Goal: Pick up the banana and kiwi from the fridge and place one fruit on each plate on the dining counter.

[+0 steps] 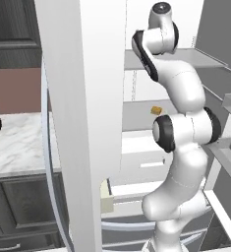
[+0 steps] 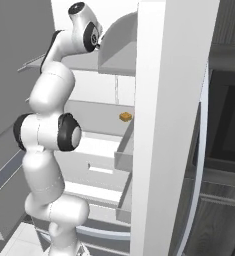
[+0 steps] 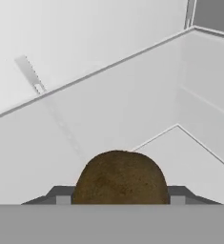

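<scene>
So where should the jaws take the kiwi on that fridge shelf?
Across the short middle of the kiwi, one finger on each flank, coming in along the hand's line. Its rounded egg shape is narrowest there, and the jaws already sit either side.

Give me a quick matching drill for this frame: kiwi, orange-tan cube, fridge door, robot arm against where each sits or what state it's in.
Things:
1. kiwi
2. orange-tan cube
3. fridge door
4. robot arm

Places or states:
A. swung open, edge-on in front of the base camera
B. on a lower fridge shelf, alone
C. between the end effector fingers, on a white shelf
D. reaching up into the upper fridge

Pairs: 1-C, 2-B, 3-A, 4-D
</scene>
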Motion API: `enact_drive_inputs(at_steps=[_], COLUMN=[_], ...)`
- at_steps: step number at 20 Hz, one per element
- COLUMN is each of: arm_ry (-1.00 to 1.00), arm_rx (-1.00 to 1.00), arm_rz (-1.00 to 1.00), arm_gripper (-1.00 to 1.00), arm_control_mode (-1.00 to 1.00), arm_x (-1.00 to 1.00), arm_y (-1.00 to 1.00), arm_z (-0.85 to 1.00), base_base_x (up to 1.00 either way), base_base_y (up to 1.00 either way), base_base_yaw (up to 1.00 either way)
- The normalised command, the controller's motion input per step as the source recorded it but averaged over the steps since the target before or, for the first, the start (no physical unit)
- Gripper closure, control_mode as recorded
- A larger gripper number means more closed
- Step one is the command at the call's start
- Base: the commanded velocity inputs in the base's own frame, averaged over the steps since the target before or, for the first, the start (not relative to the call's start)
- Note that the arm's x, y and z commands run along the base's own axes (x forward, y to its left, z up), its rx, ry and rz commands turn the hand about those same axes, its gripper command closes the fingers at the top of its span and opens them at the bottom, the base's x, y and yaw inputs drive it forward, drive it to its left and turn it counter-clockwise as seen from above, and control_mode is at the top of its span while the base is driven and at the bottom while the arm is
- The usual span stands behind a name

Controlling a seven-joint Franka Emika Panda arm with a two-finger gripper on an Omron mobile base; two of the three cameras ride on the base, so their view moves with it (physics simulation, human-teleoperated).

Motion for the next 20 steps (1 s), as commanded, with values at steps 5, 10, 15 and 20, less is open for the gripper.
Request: enact_drive_inputs(at_steps=[5, 10, 15, 20], arm_ry=[-0.2, -0.12, 0.0, 0.0], arm_rx=[0.0, 0.02, 0.02, 0.03], arm_rz=[0.01, 0.01, 0.0, 0.0], arm_gripper=[1.0, 1.0, 1.0, 1.0], arm_control_mode=[-1.0, -1.0, -1.0, -1.0], arm_x=[-0.73, -0.88, -0.94, -0.94], arm_y=[0.0, 0.0, 0.02, 0.06], arm_z=[-0.07, -0.01, 0.06, 0.22], base_base_x=[0.0, 0.0, 0.0, 0.0], base_base_y=[0.0, 0.0, 0.0, 0.0], base_base_yaw=[0.0, 0.0, 0.0, 0.0])
